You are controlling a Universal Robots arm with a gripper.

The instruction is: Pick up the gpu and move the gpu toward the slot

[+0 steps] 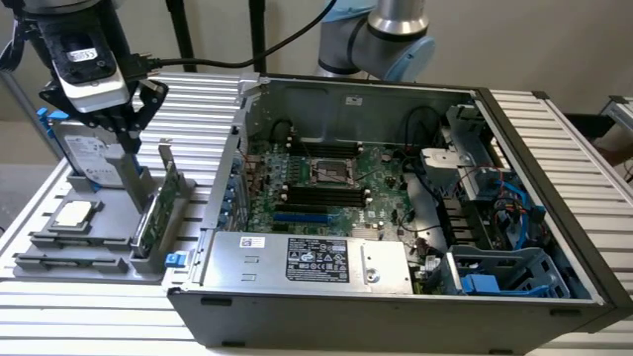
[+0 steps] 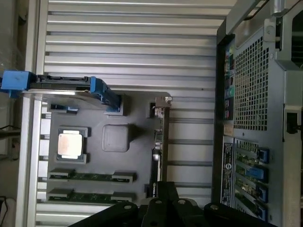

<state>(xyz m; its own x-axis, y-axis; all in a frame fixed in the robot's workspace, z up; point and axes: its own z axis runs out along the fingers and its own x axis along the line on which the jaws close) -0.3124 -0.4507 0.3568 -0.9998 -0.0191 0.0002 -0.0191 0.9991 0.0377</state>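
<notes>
Gripper (image 1: 129,136) (image 2: 165,189) hovering, my jaws clenched on nothing. Gpu (image 1: 156,204) (image 2: 159,142) stands edge-on in the gray tray (image 1: 99,248) just below my jaws, untouched.

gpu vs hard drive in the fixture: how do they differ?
The gpu is a thin green board with a silver end bracket; the hard drive is a thicker silver block with blue rails. The gpu runs crosswise to the hard drive and sits nearer the computer case. Both stand on edge in the gray fixture.
</notes>
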